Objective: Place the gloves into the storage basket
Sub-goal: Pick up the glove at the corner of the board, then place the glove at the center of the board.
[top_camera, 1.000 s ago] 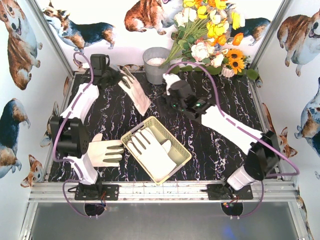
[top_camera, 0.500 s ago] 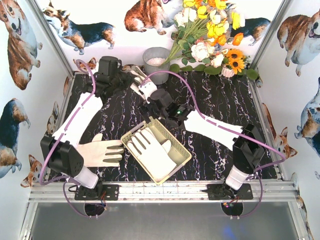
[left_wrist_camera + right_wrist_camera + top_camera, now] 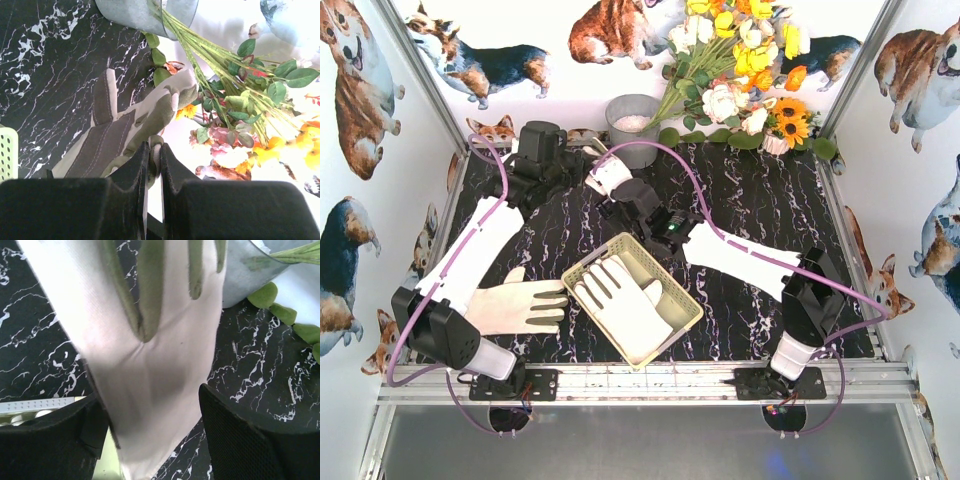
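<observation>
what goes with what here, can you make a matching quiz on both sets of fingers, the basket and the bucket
Things:
1 left fingers
2 right fingers
3 storage basket
4 grey bucket

States:
a holds flower stems
b open, one on each side of the glove
c pinched shut on that glove
d has gloves lying in it

Pairs: 1-c, 2-b, 3-d, 4-a

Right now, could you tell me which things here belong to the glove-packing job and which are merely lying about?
Belong to the job:
storage basket
glove inside it
glove on the table
held glove, pinched by the left gripper, with the right gripper open around it

Just lying about:
grey bucket
flowers
</observation>
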Tool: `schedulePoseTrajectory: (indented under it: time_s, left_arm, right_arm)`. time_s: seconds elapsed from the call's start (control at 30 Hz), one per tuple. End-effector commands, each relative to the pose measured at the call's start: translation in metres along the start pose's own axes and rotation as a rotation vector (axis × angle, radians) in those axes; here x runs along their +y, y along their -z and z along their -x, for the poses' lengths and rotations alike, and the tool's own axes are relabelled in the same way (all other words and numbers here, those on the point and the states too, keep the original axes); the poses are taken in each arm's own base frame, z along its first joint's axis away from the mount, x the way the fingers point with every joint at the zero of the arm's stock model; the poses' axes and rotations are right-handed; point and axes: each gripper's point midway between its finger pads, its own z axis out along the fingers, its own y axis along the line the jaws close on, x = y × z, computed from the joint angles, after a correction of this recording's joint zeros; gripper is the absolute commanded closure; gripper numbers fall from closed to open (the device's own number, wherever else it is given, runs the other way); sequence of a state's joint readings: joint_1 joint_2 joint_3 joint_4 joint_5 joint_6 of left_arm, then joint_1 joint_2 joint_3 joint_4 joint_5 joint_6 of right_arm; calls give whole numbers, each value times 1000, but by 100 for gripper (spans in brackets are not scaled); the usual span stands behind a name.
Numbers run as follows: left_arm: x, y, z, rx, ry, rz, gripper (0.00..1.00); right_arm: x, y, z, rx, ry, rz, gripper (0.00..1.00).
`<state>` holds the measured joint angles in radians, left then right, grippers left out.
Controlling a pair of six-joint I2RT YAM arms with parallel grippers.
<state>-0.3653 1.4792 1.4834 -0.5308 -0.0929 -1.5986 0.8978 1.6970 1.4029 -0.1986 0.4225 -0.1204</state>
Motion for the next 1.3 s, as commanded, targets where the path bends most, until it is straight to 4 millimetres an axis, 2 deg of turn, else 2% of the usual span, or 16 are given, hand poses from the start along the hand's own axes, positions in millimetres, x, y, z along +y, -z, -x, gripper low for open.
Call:
schedulePoseTrajectory:
  time_s: [0.0,0.17,0.3,0.33,0.37,0.43,0.5,0.57,0.63,0.83,0.97,1.03,1.1,1.27]
  left_arm:
    - [-12,15,-6,12,42,-41,100]
    - [-14,16,-6,11,44,-45,100]
    - [-21,16,-4,-2,13,-70,100]
    - [-23,17,-4,-4,-4,-78,100]
    - [-27,17,-4,-6,-24,-96,90]
    - [-37,20,-3,-10,-75,-147,58]
    - [-43,25,-1,-24,-133,-183,39]
    - [-46,30,5,-55,-212,-197,28]
    - [-50,36,10,-83,-291,-210,21]
    - [-56,50,27,-164,-494,-200,12]
    - [-55,46,26,-132,-585,-199,12]
    - [-50,41,24,-108,-627,-173,12]
    - [-44,36,21,-84,-655,-158,12]
    - [-31,27,12,-23,-677,-127,12]
  right_arm:
    - [-18,8,45,-116,3,-71,37]
    - [-22,15,45,-119,-7,-83,84]
    - [-25,23,44,-115,-22,-74,100]
    - [-26,26,42,-105,-31,-75,100]
    - [-27,30,39,-92,-40,-67,100]
    - [-29,37,34,-74,-92,-30,100]
    - [-34,44,27,-50,-158,0,100]
    - [-39,51,16,-12,-223,41,100]
    - [-46,56,5,31,-291,75,100]
    - [-67,69,-29,135,-552,164,100]
    - [-70,74,-46,176,-729,290,100]
    - [-73,74,-61,209,-803,339,100]
    - [-75,73,-84,274,-899,366,100]
    - [-84,65,-158,466,-1070,391,100]
